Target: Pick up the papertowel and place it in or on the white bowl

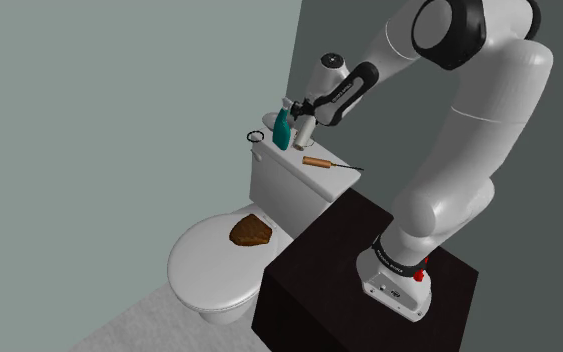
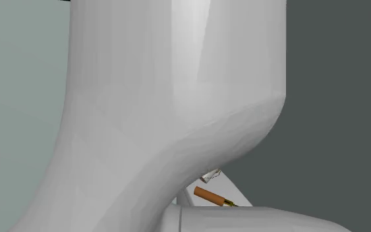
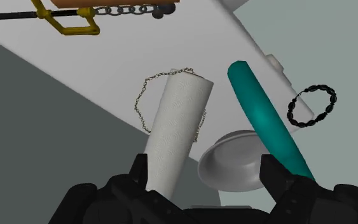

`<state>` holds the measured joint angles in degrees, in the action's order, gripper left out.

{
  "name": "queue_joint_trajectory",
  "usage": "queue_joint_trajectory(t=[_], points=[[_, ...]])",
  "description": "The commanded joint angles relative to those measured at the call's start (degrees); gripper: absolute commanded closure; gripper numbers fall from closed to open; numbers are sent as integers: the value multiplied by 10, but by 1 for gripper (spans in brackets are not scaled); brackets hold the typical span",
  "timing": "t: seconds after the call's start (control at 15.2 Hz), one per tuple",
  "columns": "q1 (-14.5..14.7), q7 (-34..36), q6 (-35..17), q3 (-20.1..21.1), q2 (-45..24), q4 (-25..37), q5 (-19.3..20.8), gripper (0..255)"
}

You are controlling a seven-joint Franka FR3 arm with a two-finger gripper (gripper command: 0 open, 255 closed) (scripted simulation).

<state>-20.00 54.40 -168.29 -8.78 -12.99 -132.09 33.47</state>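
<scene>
The white papertowel roll (image 3: 174, 127) stands on the toilet tank's lid (image 3: 107, 70), its near end against my left finger (image 3: 139, 175). A thin chain (image 3: 147, 95) loops around it. The white bowl (image 3: 234, 162) sits just beside the roll, toward my right finger (image 3: 274, 173). My gripper (image 3: 206, 175) is open, its fingers wide apart and not clasping the roll. In the shoulder view the gripper (image 1: 299, 120) hangs over the tank lid (image 1: 294, 170) with the roll (image 1: 306, 131) just under it.
A teal bottle (image 3: 266, 118) (image 1: 281, 130) leans past the bowl. A black bead ring (image 3: 312, 106) (image 1: 255, 136) lies further along the lid. A brown-handled tool (image 1: 321, 162) (image 2: 210, 196) lies on the lid. A brown lump (image 1: 250, 231) rests on the toilet seat's cover.
</scene>
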Motion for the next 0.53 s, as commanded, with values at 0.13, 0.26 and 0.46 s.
queue_joint_trajectory(t=[0.13, 0.26, 0.46], points=[[19, 79, -33, -52, -84, 63, 40, 0], [27, 107, -47, -75, -125, 94, 45, 0], [26, 114, -59, -83, -155, 116, 42, 0]])
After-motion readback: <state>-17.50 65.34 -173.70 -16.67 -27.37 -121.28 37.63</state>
